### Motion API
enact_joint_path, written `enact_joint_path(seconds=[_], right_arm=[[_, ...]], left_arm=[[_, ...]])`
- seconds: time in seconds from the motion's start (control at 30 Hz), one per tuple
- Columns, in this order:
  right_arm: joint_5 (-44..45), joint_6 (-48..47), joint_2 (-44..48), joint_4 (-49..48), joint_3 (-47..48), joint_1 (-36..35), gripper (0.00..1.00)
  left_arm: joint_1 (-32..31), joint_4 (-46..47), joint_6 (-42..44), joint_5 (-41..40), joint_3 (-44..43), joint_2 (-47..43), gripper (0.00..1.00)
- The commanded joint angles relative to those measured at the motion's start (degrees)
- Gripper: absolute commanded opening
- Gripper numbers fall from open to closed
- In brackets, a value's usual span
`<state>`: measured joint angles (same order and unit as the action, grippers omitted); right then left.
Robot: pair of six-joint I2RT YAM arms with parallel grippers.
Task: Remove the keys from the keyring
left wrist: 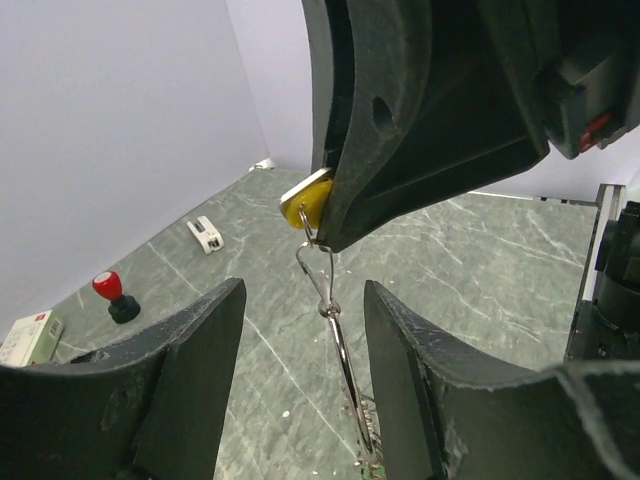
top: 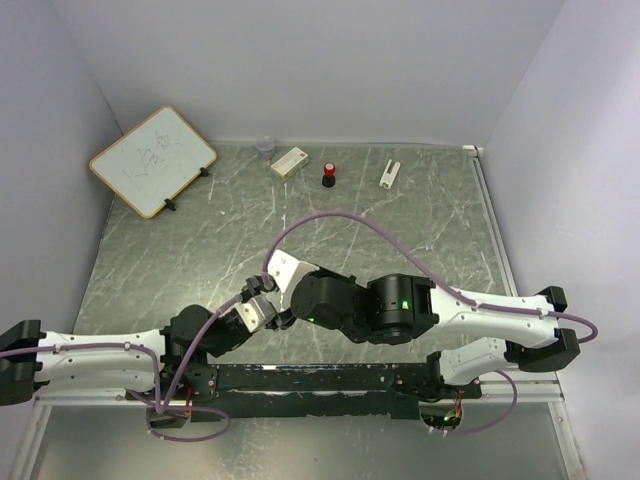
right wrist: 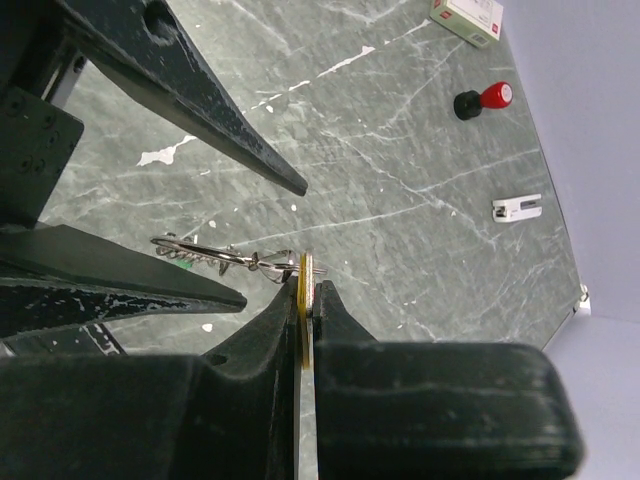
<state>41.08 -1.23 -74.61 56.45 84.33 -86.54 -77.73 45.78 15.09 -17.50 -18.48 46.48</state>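
My right gripper [right wrist: 308, 287] is shut on the yellow-headed key [right wrist: 305, 268], which stands edge-on between its fingertips. The thin silvery keyring [right wrist: 205, 250] hangs off that key towards my left gripper. In the left wrist view the yellow key [left wrist: 305, 205] sticks out of the right gripper, and the keyring [left wrist: 345, 360] runs down between my left gripper's [left wrist: 305, 300] fingers [left wrist: 190, 370]. They are spread wide and touch nothing. A toothed blade with a speck of green [right wrist: 187, 263] hangs at the ring's far end. In the top view both grippers meet near the front middle [top: 272, 315], hiding the keys.
At the back of the table are a tilted whiteboard [top: 152, 160], a small clear cup [top: 265, 148], a white box [top: 289, 162], a red-capped black knob [top: 328, 175] and a white block [top: 390, 173]. A purple cable [top: 340, 215] arcs over the middle.
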Motion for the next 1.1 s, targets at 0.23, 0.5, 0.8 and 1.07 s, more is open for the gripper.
enact_joint_path(seconds=[0.23, 0.5, 0.8, 1.07], right_arm=[[1.5, -1.4, -0.4, -2.4, 1.2, -0.9, 0.00], [1.5, -1.2, -0.3, -3.1, 0.6, -1.0, 0.00], [1.4, -1.0, -0.5, -3.3, 0.1, -1.1, 0.00], [1.2, -0.7, -0.1, -3.4, -0.3, -1.1, 0.00]], left_arm=[[-0.2, 9.0, -2.4, -0.1, 2.2, 2.9, 0.60], [-0.1, 12.5, -2.6, -2.2, 3.4, 3.1, 0.56], [-0.1, 13.1, -2.4, -2.8, 2.3, 5.7, 0.50], [-0.1, 14.4, -2.5, -3.0, 2.4, 6.0, 0.47]])
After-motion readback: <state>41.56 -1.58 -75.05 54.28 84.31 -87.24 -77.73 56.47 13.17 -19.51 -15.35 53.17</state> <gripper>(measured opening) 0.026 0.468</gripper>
